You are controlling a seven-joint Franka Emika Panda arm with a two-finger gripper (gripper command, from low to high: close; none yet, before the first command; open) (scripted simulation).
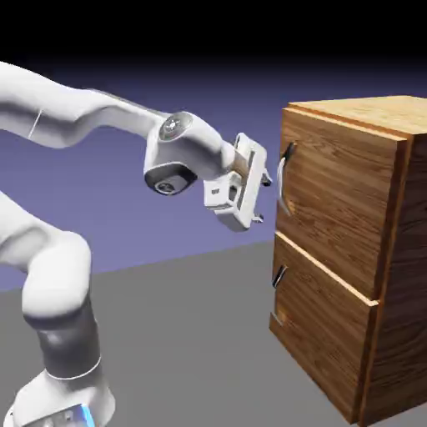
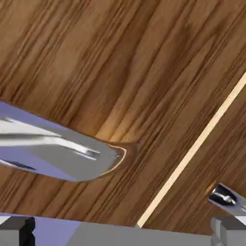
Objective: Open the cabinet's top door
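Exterior view: my claw (image 1: 263, 200), spread wide, faces the closed top door.
Near: my two fingertips (image 2: 17, 231) stand well apart, nothing between them. Beyond: the upper bar handle (image 1: 284, 179), dark and silver, sits just ahead of the claw, mounted on the top door (image 1: 342, 196). Below that door: the lower panel (image 1: 325, 329) of the wood-grain cabinet (image 1: 404, 275), its handle (image 1: 279, 278) smaller.

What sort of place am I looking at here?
It looks like a computer-made test scene rather than a real room: a white robot arm beside a wooden cabinet on a bare grey floor, with only a blank blue-violet backdrop behind.
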